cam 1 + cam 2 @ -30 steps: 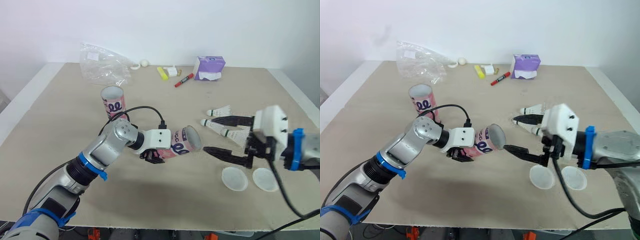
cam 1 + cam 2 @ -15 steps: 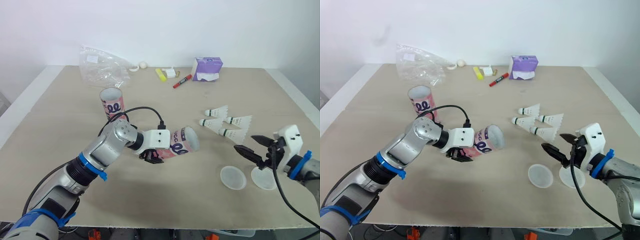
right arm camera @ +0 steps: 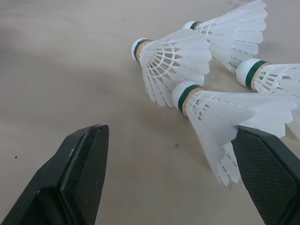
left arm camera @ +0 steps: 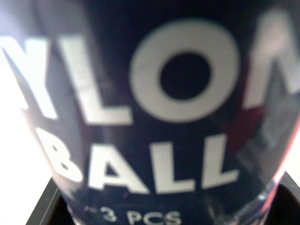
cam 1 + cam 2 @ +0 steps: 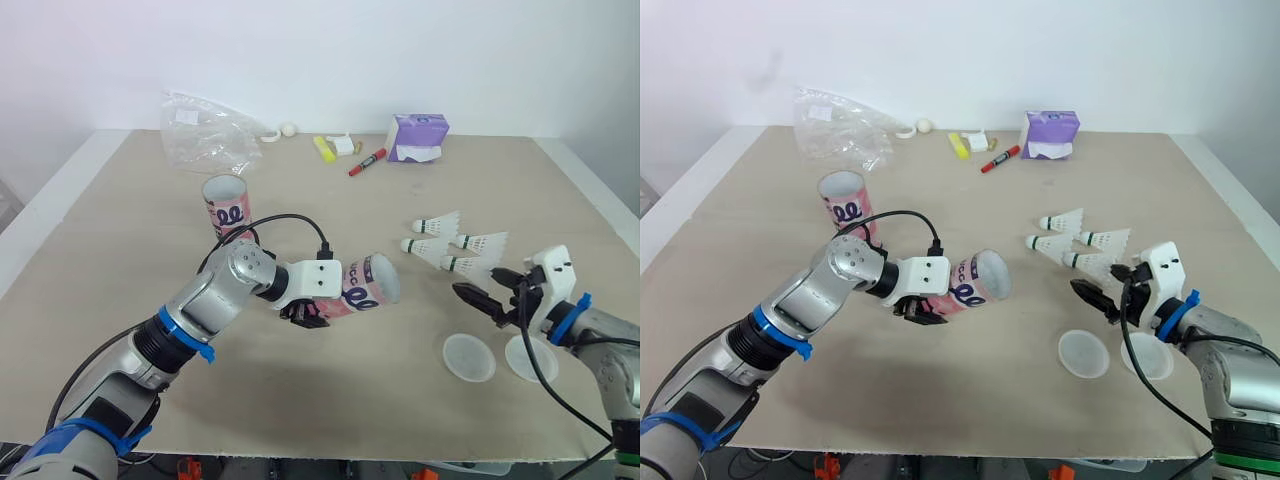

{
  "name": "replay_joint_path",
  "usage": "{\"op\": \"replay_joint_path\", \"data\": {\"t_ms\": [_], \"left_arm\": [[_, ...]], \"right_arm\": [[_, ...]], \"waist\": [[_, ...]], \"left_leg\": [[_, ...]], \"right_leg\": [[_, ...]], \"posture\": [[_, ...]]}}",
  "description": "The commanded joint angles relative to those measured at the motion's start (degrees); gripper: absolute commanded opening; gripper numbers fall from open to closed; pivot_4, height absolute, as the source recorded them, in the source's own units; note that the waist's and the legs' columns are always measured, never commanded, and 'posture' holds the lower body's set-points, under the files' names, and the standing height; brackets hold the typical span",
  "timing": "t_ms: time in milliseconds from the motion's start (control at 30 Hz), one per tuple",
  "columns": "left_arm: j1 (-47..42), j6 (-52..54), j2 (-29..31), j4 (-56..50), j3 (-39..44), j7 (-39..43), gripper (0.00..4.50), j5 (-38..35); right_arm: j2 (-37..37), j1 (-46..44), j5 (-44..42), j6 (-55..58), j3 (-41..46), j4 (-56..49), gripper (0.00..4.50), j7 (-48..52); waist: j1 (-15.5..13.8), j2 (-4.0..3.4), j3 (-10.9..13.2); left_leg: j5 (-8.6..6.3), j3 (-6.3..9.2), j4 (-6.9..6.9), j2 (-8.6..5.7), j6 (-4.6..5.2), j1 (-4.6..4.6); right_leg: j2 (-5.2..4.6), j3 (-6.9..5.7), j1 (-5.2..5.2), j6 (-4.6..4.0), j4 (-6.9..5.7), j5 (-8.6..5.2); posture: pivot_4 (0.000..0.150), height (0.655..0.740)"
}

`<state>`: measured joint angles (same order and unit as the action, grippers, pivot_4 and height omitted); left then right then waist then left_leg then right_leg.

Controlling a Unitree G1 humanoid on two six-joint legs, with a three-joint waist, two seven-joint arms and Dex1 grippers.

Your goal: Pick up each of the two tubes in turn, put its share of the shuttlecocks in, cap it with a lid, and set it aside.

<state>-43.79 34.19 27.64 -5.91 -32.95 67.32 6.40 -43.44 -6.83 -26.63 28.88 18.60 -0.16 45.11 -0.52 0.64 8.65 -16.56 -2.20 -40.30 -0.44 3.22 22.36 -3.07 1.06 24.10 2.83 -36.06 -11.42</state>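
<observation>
While the left gripper (image 5: 305, 312) clamps the tube (image 5: 365, 285) for loading, the right gripper (image 3: 168, 136) gapes wide by a shuttlecock (image 3: 220, 112). Next it should straddle that one and pinch gently.

Moved right gripper (image 5: 477, 283) away from the tube (image 5: 362, 285) mouth, down and right, then back left beside the nearest shuttlecock (image 5: 468, 266), fingers (image 3: 79, 173) apart.

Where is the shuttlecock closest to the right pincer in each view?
Left eye view: right of centre, the shuttlecock just ahead of the open right pincer.
Right eye view: right of centre too.
Right wrist view: the nearest one, ahead of the fingers.
Left wrist view: the held tube up close.
Shared landmark: three shuttlecocks beside it.
</observation>
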Motion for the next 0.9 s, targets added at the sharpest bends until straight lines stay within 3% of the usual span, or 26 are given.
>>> {"op": "replay_joint_path", "data": {"t_ms": [33,233,300,400,567,600,900], "left_arm": [[1.6,1.1,0.2,1.0,-2.1,-0.3,2.86,0.9],[1.4,1.0,0.2,1.3,-2.1,-0.6,2.86,0.8],[1.4,1.0,0.1,1.4,-2.1,-0.6,2.86,0.8],[1.3,0.9,-0.1,1.6,-2.2,-0.8,2.86,0.9],[1.4,1.2,-0.2,1.5,-2.2,-1.0,2.86,0.9],[1.4,1.2,-0.2,1.6,-2.2,-1.0,2.86,0.9],[1.5,1.3,-0.2,1.7,-2.2,-1.3,2.86,1.0]], "right_arm": [[0.2,-1.2,0.1,-1.1,0.2,0.2,4.34,0.2],[1.7,-4.7,-0.7,0.2,0.7,3.6,4.34,-1.3],[2.2,-6.0,-0.7,0.7,0.7,5.3,3.97,-1.7],[3.2,-7.9,-0.3,1.3,0.5,8.7,2.73,-3.0],[3.9,-8.3,0.2,0.9,0.1,10.0,0.23,-3.3],[4.0,-8.3,0.3,1.0,0.2,10.1,0.05,-3.3],[0.8,-3.6,-0.1,0.7,3.1,3.0,0.05,-1.9]], "waist": [[0.0,0.00,0.0],[0.0,0.00,0.0],[0.0,0.00,0.0],[0.0,0.00,0.0],[0.0,-0.01,0.0],[0.0,-0.01,0.0],[-0.1,-0.04,0.0]], "left_leg": [[0.00,0.00,0.00,0.00,0.00,0.00],[0.00,-0.01,0.00,0.00,0.00,-0.01],[0.00,-0.01,0.00,0.00,0.00,-0.01],[0.00,0.00,0.00,0.00,0.00,-0.01],[0.00,0.00,0.00,-0.01,0.00,0.00],[0.00,-0.01,0.00,-0.02,0.00,0.00],[0.00,0.01,0.00,-0.02,0.00,0.00]], "right_leg": [[0.00,0.00,0.00,0.00,0.00,0.00],[0.00,0.00,-0.01,0.00,0.00,0.02],[0.00,0.00,-0.01,0.00,0.00,0.02],[-0.01,0.00,-0.01,-0.01,0.00,0.02],[-0.02,0.01,-0.01,-0.01,0.00,0.02],[-0.02,0.02,-0.01,-0.01,0.00,0.02],[-0.03,0.01,-0.01,0.02,0.00,0.02]], "posture": [[0.150,0.7400],[0.150,0.7400],[0.150,0.7400],[0.150,0.7400],[0.150,0.7400],[0.150,0.7400],[0.150,0.7400]]}}
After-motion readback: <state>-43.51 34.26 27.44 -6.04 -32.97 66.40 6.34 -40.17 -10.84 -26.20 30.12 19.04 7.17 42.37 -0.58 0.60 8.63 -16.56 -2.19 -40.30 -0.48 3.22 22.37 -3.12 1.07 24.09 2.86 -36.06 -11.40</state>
